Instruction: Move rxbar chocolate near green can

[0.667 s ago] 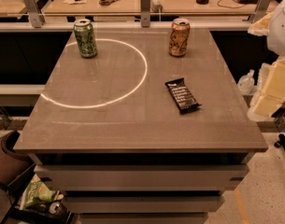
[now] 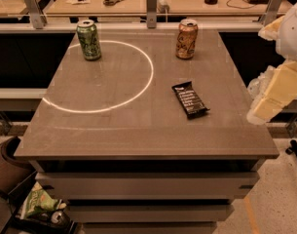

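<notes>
1. From the one camera view, the desk (image 2: 138, 135) carried three things: the green can (image 2: 89, 39), an orange-brown can (image 2: 187, 38) and the rxbar chocolate (image 2: 190, 99).
2. The green can stood upright at the far left, on the line of a pale ring (image 2: 152, 72) marked across the desk's left half.
3. The orange-brown can stood upright at the far right, outside the ring.
4. The rxbar chocolate lay flat on the right half of the desk, angled, nearer than the orange-brown can and well apart from the green can.
5. The robot's hand (image 2: 272, 99) hung off the desk's right edge, touching nothing; it was open.
6. Scissors (image 2: 116, 1) lay on the counter behind.
</notes>
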Motion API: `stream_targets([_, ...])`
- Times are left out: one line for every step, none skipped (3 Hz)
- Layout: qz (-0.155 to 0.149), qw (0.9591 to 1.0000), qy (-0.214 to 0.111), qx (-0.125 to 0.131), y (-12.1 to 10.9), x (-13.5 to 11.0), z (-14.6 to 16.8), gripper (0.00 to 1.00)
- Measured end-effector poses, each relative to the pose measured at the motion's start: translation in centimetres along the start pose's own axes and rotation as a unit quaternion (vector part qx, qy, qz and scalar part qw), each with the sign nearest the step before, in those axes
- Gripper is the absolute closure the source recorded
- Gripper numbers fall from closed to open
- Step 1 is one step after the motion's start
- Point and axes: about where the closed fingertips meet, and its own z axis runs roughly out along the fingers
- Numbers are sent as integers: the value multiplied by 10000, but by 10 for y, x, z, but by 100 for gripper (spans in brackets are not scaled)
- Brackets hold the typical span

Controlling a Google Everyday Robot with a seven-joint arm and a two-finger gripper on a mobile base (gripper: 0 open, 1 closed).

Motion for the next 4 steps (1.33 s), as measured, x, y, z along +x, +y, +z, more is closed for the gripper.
stream_targets([709,9954,-637,-18,6,-8,23,0])
stream_targets([1453,9807,-1308,-102,24,-16,55,0])
stream_targets([2103,9570,-1984,-258,40,-33,94,0])
stream_targets([2622,9314,-2516,-205,36,-47,127,0])
